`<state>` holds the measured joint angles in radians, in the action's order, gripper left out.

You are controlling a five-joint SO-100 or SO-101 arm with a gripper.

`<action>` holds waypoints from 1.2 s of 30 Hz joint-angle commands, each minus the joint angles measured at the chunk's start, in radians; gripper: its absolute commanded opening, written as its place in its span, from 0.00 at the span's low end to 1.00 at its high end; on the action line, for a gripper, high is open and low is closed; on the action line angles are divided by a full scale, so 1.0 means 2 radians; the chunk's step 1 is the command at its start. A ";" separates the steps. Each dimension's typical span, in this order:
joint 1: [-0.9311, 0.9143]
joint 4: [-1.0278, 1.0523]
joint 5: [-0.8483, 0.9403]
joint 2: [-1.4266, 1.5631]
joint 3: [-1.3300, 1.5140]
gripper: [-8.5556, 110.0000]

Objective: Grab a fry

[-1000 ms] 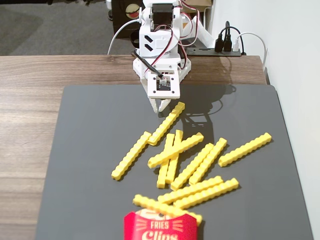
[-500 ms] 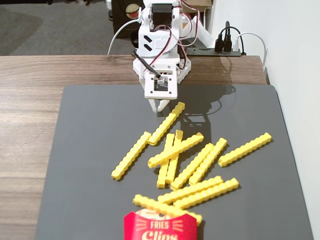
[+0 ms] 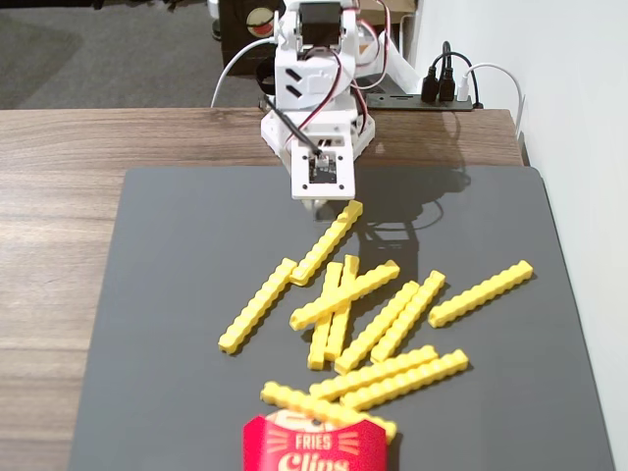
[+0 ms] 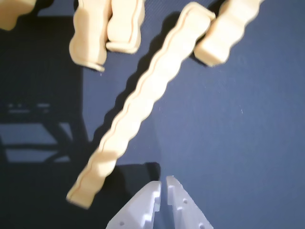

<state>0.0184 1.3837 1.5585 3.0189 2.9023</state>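
Observation:
Several bright yellow crinkle-cut fries lie scattered on the dark mat (image 3: 157, 294). The fry (image 3: 327, 242) nearest the arm lies diagonally, its far end just below my white gripper (image 3: 324, 199). In the wrist view this fry (image 4: 143, 100) runs from upper right to lower left, and its lower end lies left of my gripper (image 4: 162, 182). The fingers stand almost together with only a thin slit between them and hold nothing. The gripper hovers over bare mat beside the fry and does not touch it.
A red carton (image 3: 314, 446) printed "FRIES" lies at the mat's near edge, with fries (image 3: 392, 378) piled just beyond it. The arm's base (image 3: 316, 98) stands at the far side of the wooden table (image 3: 59, 196). A white wall (image 3: 579, 98) runs along the right.

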 commanded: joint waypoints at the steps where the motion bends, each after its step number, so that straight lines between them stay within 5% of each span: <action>1: 0.014 0.019 -0.025 -0.031 -0.065 0.08; 16: 0.066 -0.015 -0.225 -0.290 -0.301 0.08; 30: 0.051 -0.058 -0.256 -0.409 -0.379 0.08; 36: 0.041 -0.084 -0.275 -0.471 -0.408 0.19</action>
<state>0.1181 1.2364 1.0155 2.1062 2.1414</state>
